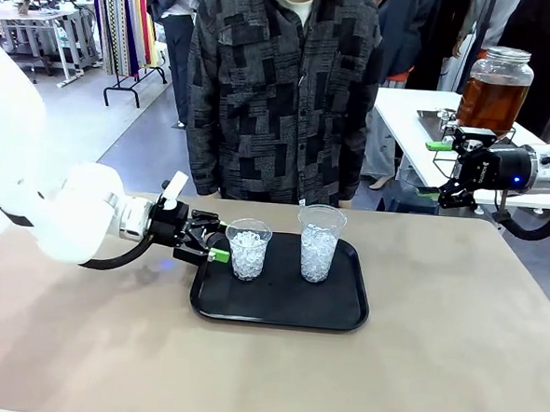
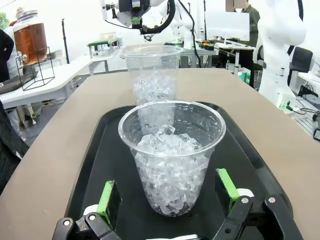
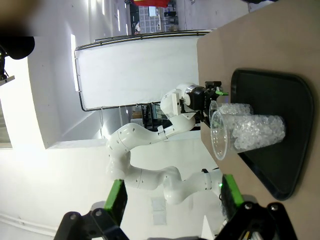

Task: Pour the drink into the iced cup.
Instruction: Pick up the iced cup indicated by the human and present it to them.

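Plainly, iced cup [image 2: 172, 170] within spread left hand [image 2: 167, 197]

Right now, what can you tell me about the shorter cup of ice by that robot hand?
The shorter cup is clear thin plastic, tapering down from a wide rim. It stands upright on the black tray, toward its left end, over half full of crushed ice, no drink in it. The open left hand has a green pad on either side with gaps showing, so only the tray touches it. A taller iced cup stands apart beside it.
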Tool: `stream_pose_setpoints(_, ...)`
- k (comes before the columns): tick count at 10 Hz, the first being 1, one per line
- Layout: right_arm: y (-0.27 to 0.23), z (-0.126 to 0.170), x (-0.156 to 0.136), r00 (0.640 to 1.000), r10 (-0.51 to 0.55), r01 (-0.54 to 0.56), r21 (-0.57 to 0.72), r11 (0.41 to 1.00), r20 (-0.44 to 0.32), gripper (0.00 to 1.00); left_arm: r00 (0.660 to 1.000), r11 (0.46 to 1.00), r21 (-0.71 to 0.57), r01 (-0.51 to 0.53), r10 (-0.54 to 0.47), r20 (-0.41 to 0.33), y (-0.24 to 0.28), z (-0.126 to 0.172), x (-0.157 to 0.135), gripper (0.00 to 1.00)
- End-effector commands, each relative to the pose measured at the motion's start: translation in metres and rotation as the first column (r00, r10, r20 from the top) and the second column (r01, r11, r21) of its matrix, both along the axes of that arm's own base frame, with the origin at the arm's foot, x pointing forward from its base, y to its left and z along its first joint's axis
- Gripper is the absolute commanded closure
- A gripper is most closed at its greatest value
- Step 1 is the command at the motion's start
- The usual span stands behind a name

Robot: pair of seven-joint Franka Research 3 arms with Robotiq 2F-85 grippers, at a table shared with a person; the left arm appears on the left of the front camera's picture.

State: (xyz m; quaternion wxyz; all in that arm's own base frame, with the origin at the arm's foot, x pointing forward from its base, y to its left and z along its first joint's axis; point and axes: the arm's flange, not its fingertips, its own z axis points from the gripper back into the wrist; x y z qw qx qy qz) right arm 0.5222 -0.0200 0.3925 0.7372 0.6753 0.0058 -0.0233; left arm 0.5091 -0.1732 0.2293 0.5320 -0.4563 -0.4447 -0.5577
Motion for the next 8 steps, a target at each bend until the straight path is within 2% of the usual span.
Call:
stream_pose_setpoints(1,0.0,0.001,0.001,1.0,-0.004,0.004,-0.003,1.0,0.004,0.0,1.0,1.0,0.001,-0.014,0.014,-0.008,-0.009,0.0,0.008,0.0)
stream_pose_setpoints(8,0.0,0.001,0.001,1.0,-0.004,0.004,-0.003,1.0,0.004,0.0,0.999,1.0,0.002,0.004,-0.004,-0.034,-0.034,-0.002,0.009,0.0)
